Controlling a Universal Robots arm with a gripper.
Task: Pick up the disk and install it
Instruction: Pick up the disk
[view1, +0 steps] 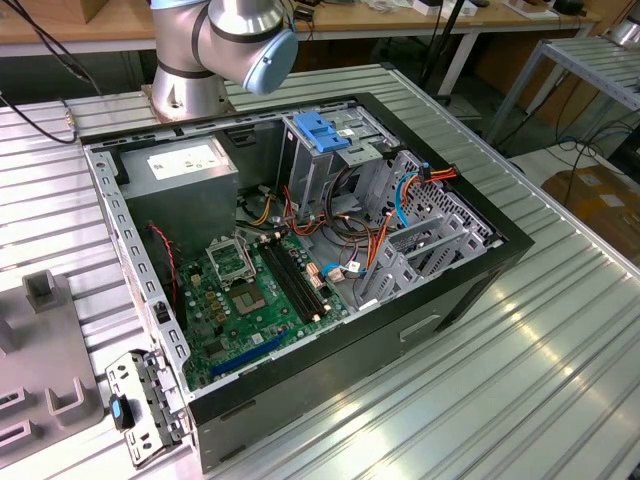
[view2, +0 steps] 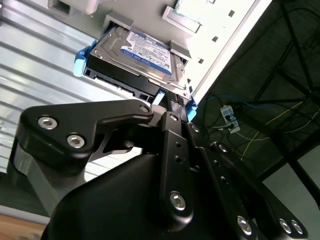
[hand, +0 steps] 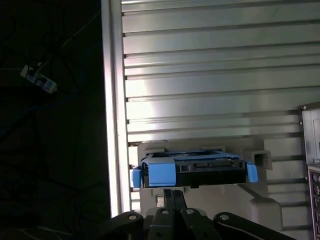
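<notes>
Ribbed metal bench (hand: 200, 75) carries a grey holder (hand: 270, 207) with the disk (view2: 145, 50) lying label-up, long axis running toward twelve o'clock from the gripper (view2: 174, 102); the jaws are shut.

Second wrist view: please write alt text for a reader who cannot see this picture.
A silver disk with blue side rails lies in a grey holder on a ribbed metal table. The black gripper is close in front of the disk's near edge.
</notes>
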